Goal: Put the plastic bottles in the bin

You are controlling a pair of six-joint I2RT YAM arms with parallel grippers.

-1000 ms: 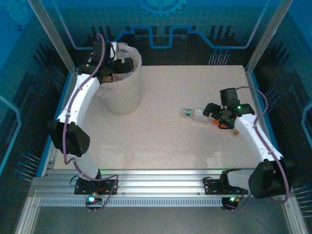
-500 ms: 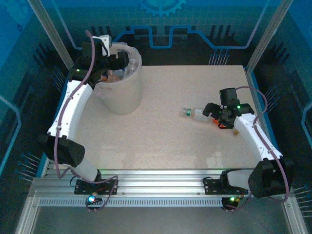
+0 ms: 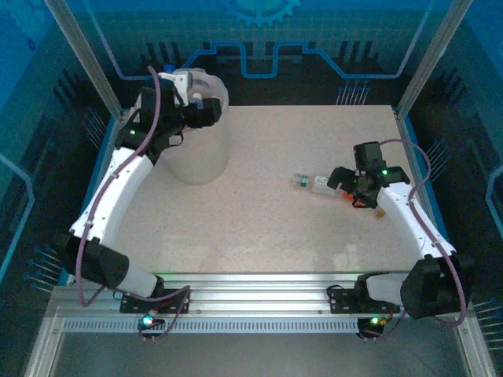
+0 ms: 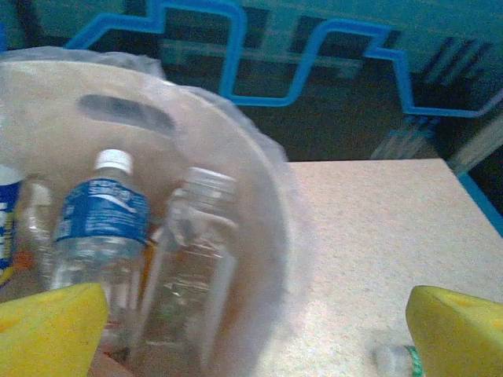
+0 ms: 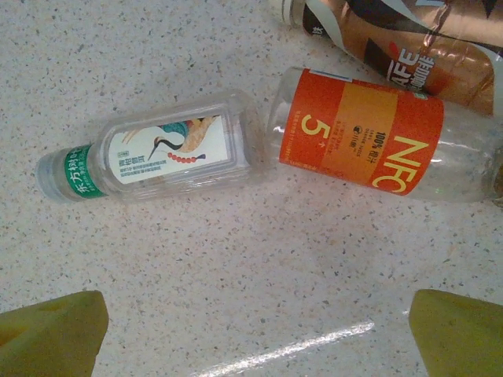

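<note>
Right jaws wide open and empty over the counter (image 5: 236,267). Just ahead of them the green-capped clear bottle (image 5: 157,157) lies on its side, cap left, end to end with the orange-label NFC bottle (image 5: 369,137), and a brown coffee bottle (image 5: 409,35) lies beyond. Both long axes run along the jaws' closing line, so a wrist turn is likely needed. The right arm is far nearer. At far left, the left jaws are wide open and empty above the bin (image 4: 263,196), which holds a blue-label bottle (image 4: 102,220) and a clear bottle (image 4: 192,259).

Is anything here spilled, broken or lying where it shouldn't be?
Nothing looks spilled or broken. Lying on their sides on the table are a green-capped clear bottle, an orange-labelled bottle and a brown-labelled bottle.
</note>
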